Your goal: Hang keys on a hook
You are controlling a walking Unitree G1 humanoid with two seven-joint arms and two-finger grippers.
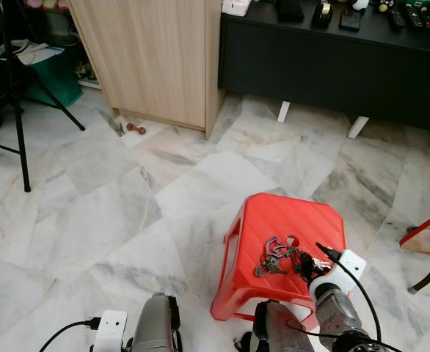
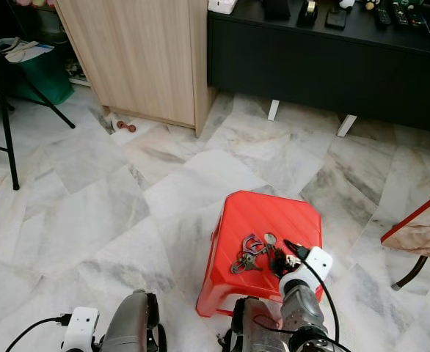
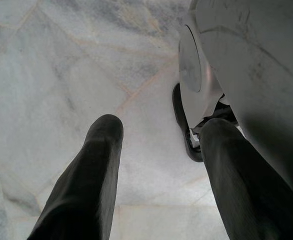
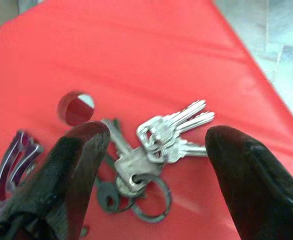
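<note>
Keys [image 4: 159,150] are sitting on top of the red stool [image 1: 288,220], toward its near right part, and our right gripper [image 4: 154,165] hangs right over them with its fingers spread wide, one on each side of one bunch, holding nothing yet. In the right wrist view the blades fan out roughly across the gap, pointing toward one finger, so we reckon closing would pinch along the bunch, not across it.

The right arm is clearly the nearer one. Our left gripper [image 3: 156,165] is down by the marble floor [image 1: 127,205], also spread and empty, well apart from the stool.

Counting: two bunches, each with its own ring [image 4: 149,197], about four or five keys in the one under our right gripper (they overlap, hard to be sure), one purple carabiner-like clip [image 4: 14,167]. We can't make out a hook.
</note>
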